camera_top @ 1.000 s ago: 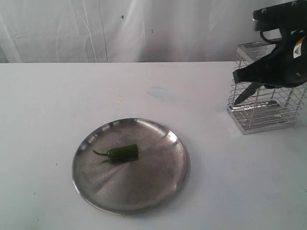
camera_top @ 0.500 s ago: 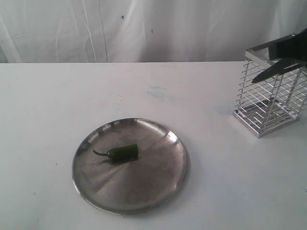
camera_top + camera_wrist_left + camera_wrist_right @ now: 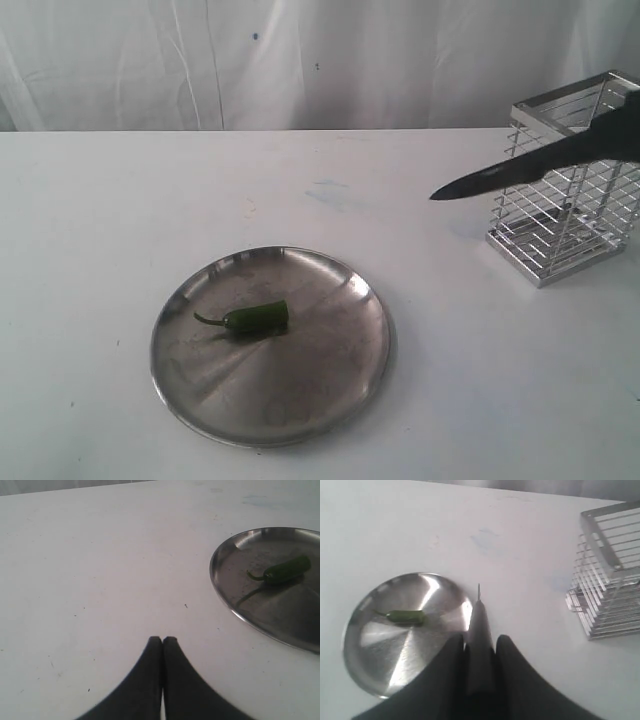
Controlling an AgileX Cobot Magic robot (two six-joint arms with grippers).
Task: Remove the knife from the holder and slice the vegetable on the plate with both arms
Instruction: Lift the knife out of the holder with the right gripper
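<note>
White tabletop, draped white backdrop: the right gripper [image 3: 480, 642] clamps the knife [image 3: 520, 172], blade jutting ahead of its fingers, the holder [image 3: 570, 200] off to its side. The vegetable [image 3: 255, 318] lies on the plate [image 3: 330, 380], well ahead and below. The left gripper [image 3: 162, 641], closed and empty, should pin the vegetable before the blade crosses it squarely.
</note>
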